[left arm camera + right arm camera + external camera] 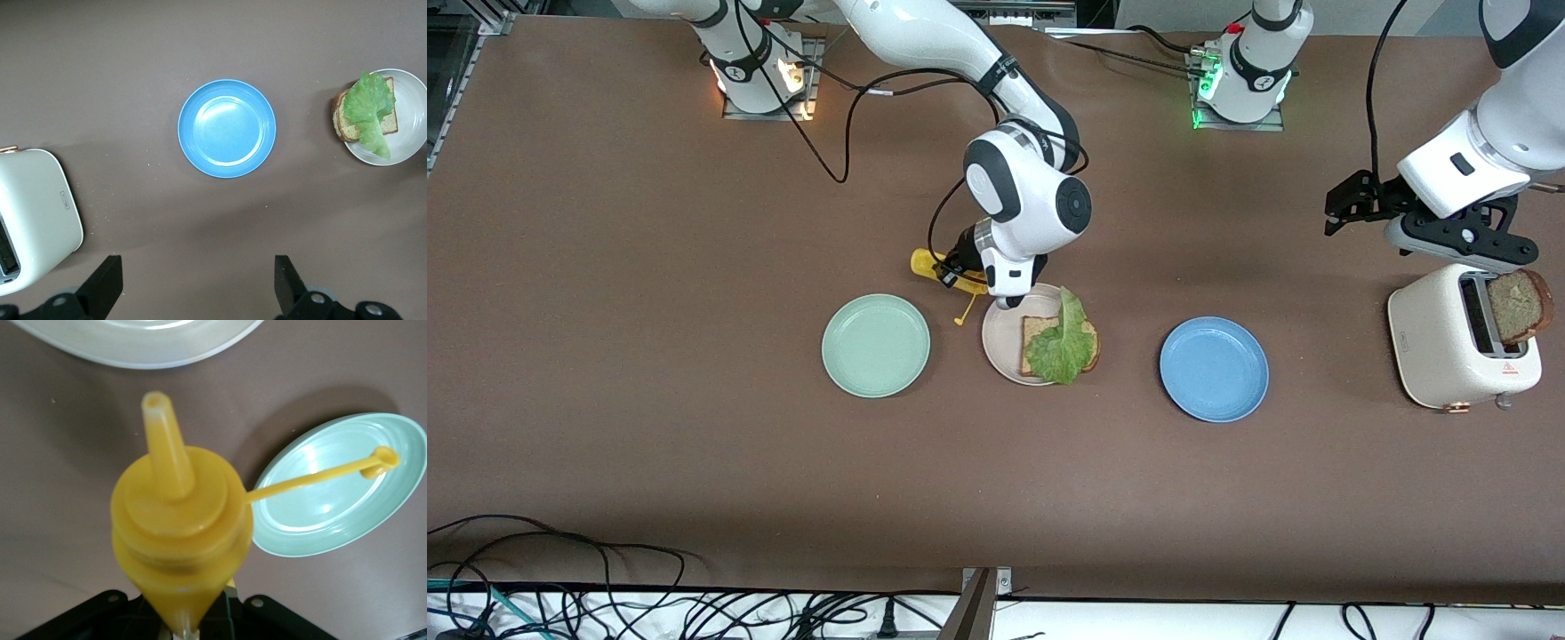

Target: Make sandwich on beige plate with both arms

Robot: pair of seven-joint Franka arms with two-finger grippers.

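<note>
The beige plate (1000, 342) lies in the middle of the table, between two other plates. On it is one brown bread slice (1036, 331) with a ruffled green lettuce leaf (1060, 342) on top. The left wrist view shows the plate (408, 143), bread (341, 120) and lettuce (370, 110) too. A second bread slice (1519, 307) sticks out of the toaster (1436, 342). My right gripper (963, 265) is shut on the yellow squeeze bottle (927, 265), tilted beside the beige plate; the right wrist view shows the bottle (180, 520) open, its cap (385, 458) dangling. My left gripper (1347, 203) is open and empty above the table by the toaster.
The mint-green plate (876, 345) lies toward the right arm's end, the blue plate (1214, 369) toward the left arm's end. Both are empty. The white toaster (33, 217) stands near the left arm's end of the table. Cables run along the table edge nearest the front camera.
</note>
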